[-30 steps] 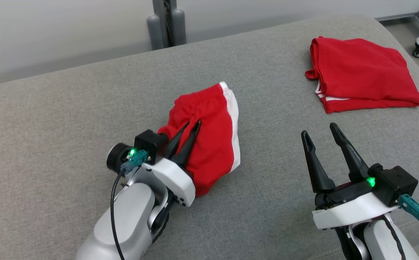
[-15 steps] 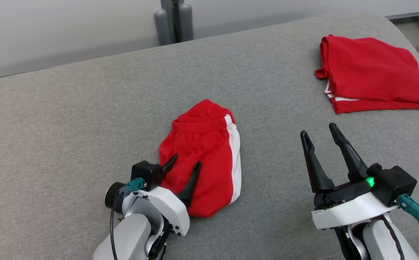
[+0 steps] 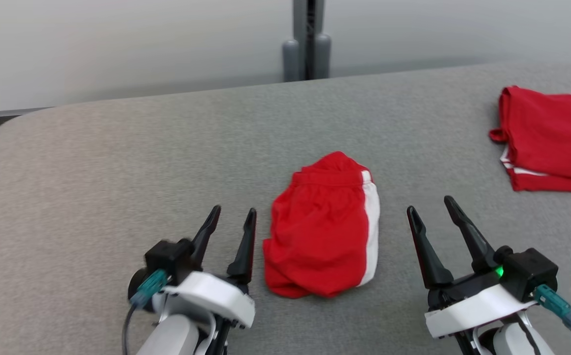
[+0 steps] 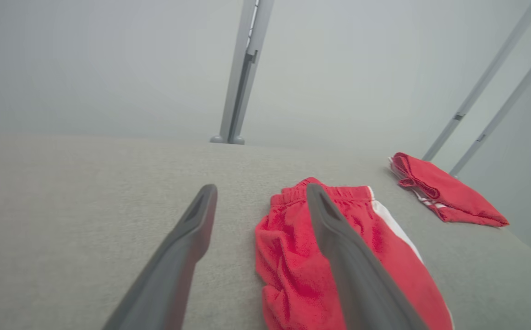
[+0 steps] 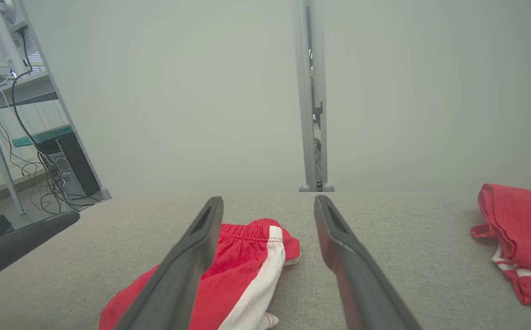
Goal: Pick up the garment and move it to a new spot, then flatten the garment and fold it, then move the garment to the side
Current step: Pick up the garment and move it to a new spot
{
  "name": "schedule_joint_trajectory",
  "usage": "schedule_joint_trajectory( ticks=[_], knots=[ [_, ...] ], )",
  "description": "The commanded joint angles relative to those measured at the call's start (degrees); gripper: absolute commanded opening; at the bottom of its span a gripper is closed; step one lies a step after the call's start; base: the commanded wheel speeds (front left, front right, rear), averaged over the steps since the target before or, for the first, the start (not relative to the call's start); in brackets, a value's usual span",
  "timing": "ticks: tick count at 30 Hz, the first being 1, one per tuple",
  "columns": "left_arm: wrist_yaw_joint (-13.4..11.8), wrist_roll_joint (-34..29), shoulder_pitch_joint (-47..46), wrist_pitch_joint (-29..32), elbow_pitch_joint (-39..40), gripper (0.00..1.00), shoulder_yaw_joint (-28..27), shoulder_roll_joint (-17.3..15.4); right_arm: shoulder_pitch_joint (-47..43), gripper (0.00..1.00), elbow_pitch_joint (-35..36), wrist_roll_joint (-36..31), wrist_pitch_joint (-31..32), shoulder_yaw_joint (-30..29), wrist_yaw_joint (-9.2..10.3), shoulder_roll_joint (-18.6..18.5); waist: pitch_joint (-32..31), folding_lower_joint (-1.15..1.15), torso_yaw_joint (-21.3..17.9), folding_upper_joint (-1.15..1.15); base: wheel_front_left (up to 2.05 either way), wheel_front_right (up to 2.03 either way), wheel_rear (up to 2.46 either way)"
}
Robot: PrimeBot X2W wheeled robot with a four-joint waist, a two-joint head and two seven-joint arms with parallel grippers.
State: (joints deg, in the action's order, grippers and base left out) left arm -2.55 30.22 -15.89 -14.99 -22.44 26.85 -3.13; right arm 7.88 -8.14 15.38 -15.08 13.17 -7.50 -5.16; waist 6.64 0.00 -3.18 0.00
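The garment (image 3: 322,231) is a pair of red shorts with a white side stripe, lying bunched on the grey padded table (image 3: 117,158). It also shows in the left wrist view (image 4: 292,256) and the right wrist view (image 5: 228,279). My left gripper (image 3: 231,217) stands open just left of the garment, apart from it, with nothing between its fingers. My right gripper (image 3: 430,207) is open to the garment's right, also empty. One left finger (image 4: 347,261) crosses in front of the shorts in the left wrist view.
A second red garment (image 3: 551,140), folded, lies at the table's far right edge and also shows as a folded red garment (image 5: 522,238). A grey post (image 3: 307,44) stands behind the table. A desk with cables (image 5: 22,137) stands off to the left.
My left gripper opened, let go of the shorts and drew back to their left. The shorts lie bunched on the table. The head camera has turned left, shifting the whole picture right.
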Motion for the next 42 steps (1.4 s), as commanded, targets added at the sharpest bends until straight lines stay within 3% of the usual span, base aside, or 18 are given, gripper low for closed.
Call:
schedule_joint_trajectory(
  ticks=[1, 11, 24, 42],
  knots=[
    [-0.98, -1.04, 2.50, -0.21, 2.52, 1.00, -1.76, -0.29, -0.74, 1.00, -0.19, 0.17, -0.14, 0.07, 0.02, -0.03, -1.88, 0.00, 2.59, 0.00, 0.00, 0.00, 0.00],
    [-5.07, -8.59, 13.35, -0.24, 14.21, 1.00, -10.27, -0.10, -4.49, 1.00, -0.95, -0.32, -0.14, 0.05, 0.02, 0.39, -6.42, 0.00, 7.11, 0.00, 0.00, 0.00, 0.00],
    [-6.20, -19.52, 24.20, -0.24, 25.28, 1.00, -17.23, 0.09, -10.95, 1.00, -0.39, -2.76, -0.14, -3.85, 0.02, 1.70, -10.80, 0.00, 8.26, 0.00, 0.00, 0.00, 0.00],
    [-4.84, -23.49, 29.32, -0.24, 23.41, 1.00, -17.49, 0.13, -14.93, 1.00, 0.72, -3.34, -0.14, -7.80, 0.02, 2.16, -10.85, 0.00, 6.30, 0.00, 0.00, 0.00, 0.00]
  ],
)
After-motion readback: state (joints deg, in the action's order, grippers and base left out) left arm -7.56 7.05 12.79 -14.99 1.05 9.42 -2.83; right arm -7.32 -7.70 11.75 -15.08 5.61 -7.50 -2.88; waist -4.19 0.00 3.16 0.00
